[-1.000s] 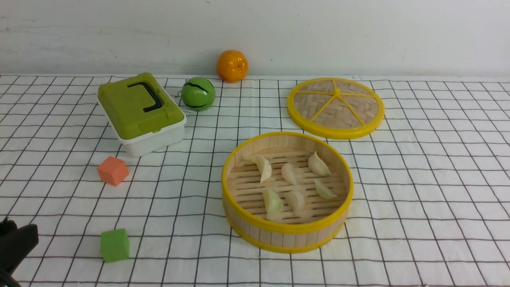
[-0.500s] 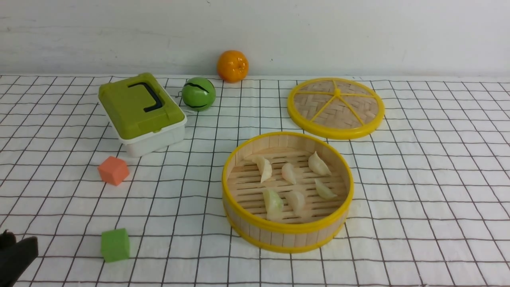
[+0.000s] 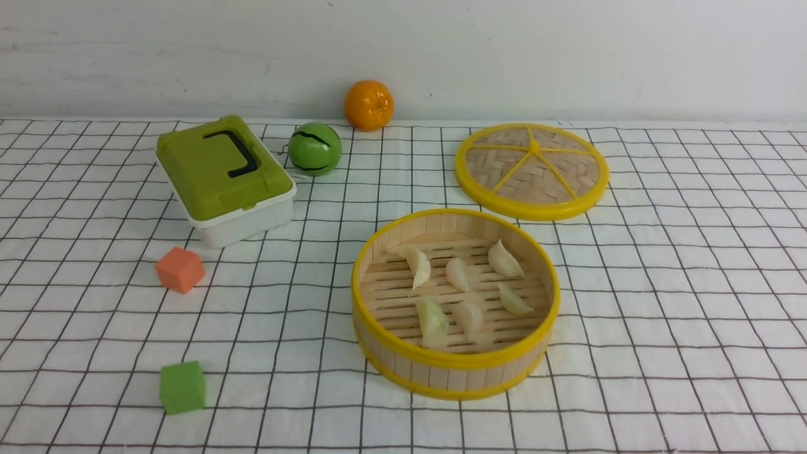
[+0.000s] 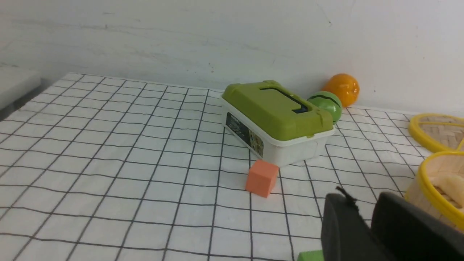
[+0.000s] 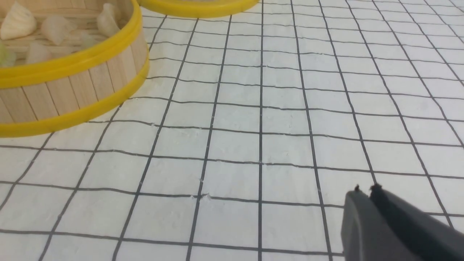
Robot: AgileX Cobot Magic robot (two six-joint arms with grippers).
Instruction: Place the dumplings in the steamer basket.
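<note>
The steamer basket (image 3: 454,362) stands right of the table's middle, and several pale dumplings (image 3: 457,274) lie apart from each other on its slatted floor. Neither gripper shows in the front view. In the left wrist view my left gripper (image 4: 362,203) hangs well above the cloth beside the basket's yellow rim (image 4: 431,181). A narrow gap shows between its tips, with nothing in it. My right gripper (image 5: 366,190) is over bare cloth, away from the basket (image 5: 72,83), its tips almost touching and empty.
The flat woven lid (image 3: 531,170) lies behind the basket. At the back left are a green-lidded white box (image 3: 224,176), a green ball (image 3: 314,148) and an orange (image 3: 368,104). An orange cube (image 3: 179,269) and a green cube (image 3: 182,386) sit at the front left.
My left gripper's dark finger, at the front view's lower left edge before, has moved level out of that view. The basket and the dumplings have not moved.
</note>
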